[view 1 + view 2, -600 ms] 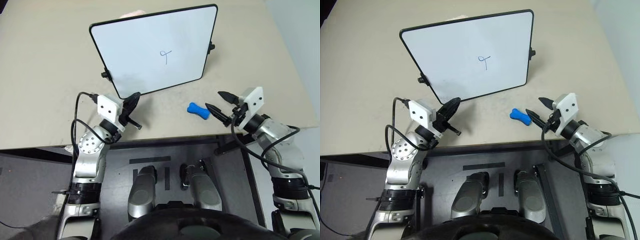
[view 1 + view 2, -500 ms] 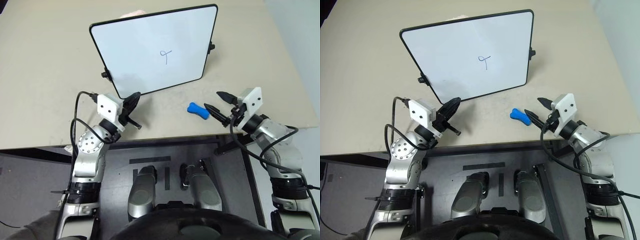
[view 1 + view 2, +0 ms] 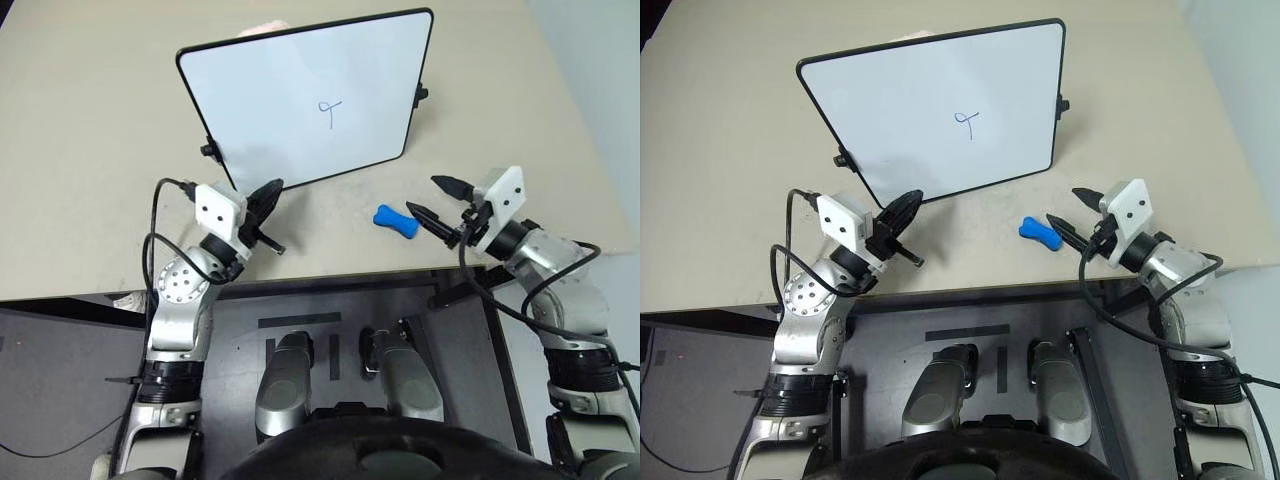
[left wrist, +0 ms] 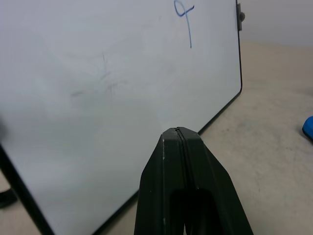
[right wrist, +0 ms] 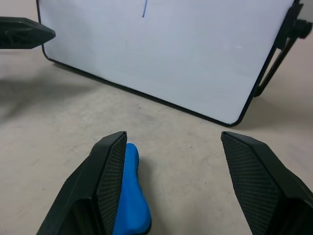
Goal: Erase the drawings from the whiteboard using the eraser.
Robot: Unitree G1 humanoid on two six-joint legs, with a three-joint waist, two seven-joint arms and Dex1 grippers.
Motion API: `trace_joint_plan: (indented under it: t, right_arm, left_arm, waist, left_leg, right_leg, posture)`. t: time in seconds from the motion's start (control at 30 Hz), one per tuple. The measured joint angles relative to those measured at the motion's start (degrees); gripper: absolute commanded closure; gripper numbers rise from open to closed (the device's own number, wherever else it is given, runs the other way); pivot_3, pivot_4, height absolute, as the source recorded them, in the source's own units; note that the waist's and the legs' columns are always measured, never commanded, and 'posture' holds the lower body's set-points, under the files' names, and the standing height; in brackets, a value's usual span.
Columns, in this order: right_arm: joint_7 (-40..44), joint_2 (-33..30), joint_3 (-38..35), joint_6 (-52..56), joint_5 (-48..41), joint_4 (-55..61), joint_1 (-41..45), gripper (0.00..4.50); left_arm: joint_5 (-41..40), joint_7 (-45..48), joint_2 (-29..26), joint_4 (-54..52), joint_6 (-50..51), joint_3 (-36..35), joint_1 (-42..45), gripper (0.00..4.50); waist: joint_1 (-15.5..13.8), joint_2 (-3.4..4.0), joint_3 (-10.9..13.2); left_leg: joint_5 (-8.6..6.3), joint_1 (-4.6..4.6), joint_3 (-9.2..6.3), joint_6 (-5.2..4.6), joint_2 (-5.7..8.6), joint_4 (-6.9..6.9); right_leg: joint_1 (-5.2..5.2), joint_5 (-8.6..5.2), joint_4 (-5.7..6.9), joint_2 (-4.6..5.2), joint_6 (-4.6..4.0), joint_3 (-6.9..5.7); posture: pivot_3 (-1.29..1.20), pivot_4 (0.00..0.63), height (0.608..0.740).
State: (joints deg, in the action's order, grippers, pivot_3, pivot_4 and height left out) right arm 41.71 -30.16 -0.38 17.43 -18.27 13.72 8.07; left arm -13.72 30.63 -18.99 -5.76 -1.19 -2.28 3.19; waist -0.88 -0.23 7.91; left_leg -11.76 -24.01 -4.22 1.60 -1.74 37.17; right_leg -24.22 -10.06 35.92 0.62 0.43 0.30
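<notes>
Whiteboard (image 3: 310, 95) stands propped at a tilt on the beige tabletop (image 3: 90, 150), black-framed, with small black knobs on 2 side edges. Drawings (image 3: 330, 110) amount to 1 thin dark-blue loop with a tail, right of the board's centre; faint grey smudges show lower on the white surface in the left wrist view.

Eraser (image 3: 396, 220) (bright blue, bone-shaped) lies flat on the tabletop, in front of the board's lower right corner and apart from the frame. Nothing grips it.

Right gripper (image 3: 437, 201) sits just to the right of the eraser, pointing toward it, with its 2 black fingers spread wide. In the right wrist view the eraser lies against the inner face of 1 finger (image 5: 105, 186) and partly behind it, while the other finger stands well clear; whether that finger actually touches the eraser cannot be told. The jaws hold nothing.

Left gripper (image 3: 263, 197) is at the board's lower left corner, its fingers pressed together with no gap, tip overlapping the frame's bottom edge as seen from the head camera. Contact with the frame cannot be confirmed. It carries nothing.
</notes>
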Motion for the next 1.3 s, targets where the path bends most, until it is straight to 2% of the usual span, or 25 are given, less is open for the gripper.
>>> trace_joint_plan:
  t: [0.27,0.67,1.07,1.13,1.3]
  right_arm:
    - [1.63,-2.72,4.43,3.79,2.63,-1.83,4.93,1.26]
    - [2.30,-2.88,8.98,7.74,4.74,0.48,3.57,1.26]
    - [1.27,-1.92,10.59,7.51,9.18,-4.95,6.16,1.26]
    - [1.29,-1.67,10.59,7.41,9.35,-5.30,6.38,1.62]
    - [1.61,-1.53,10.59,7.32,9.46,-5.94,6.42,3.18]
  left_arm:
    - [0.21,-0.98,0.95,-1.57,-0.15,0.12,-1.39,4.50]
    - [0.29,-0.78,1.92,-1.61,-0.11,1.20,-0.89,4.50]
    - [0.40,-1.03,2.10,-0.99,-0.34,1.19,-0.65,4.50]
    - [0.42,-1.09,2.10,-0.99,-0.35,1.17,-0.88,4.50]
    - [0.44,-1.33,2.11,-1.00,-0.39,1.10,-1.01,4.50]
  waist:
    - [0.01,0.00,0.00]
    - [-0.13,0.00,0.00]
    - [-0.09,0.00,0.00]
    - [-0.09,0.00,0.00]
    - [-0.10,0.00,0.00]
  left_leg:
    - [0.01,0.00,-0.01,-0.01,0.00,-0.01]
    - [0.02,0.00,0.00,-0.02,0.00,0.02]
    - [0.01,0.01,-0.02,-0.01,-0.01,0.01]
    - [0.01,0.00,-0.01,-0.02,-0.01,0.01]
    - [0.01,0.00,-0.02,-0.02,-0.01,0.01]
  right_leg:
    - [0.00,0.00,0.00,-0.01,0.00,0.00]
    - [0.01,0.02,0.00,-0.01,-0.02,0.00]
    - [0.00,0.02,0.00,-0.01,-0.02,0.00]
    - [0.00,0.02,0.00,-0.01,-0.01,0.00]
    - [0.00,0.03,0.00,-0.01,-0.02,0.00]
  posture:
    - [0.00,0.150,0.740]
    - [0.00,0.150,0.740]
    - [0.00,0.150,0.740]
    - [0.00,0.150,0.740]
    - [0.00,0.150,0.740]
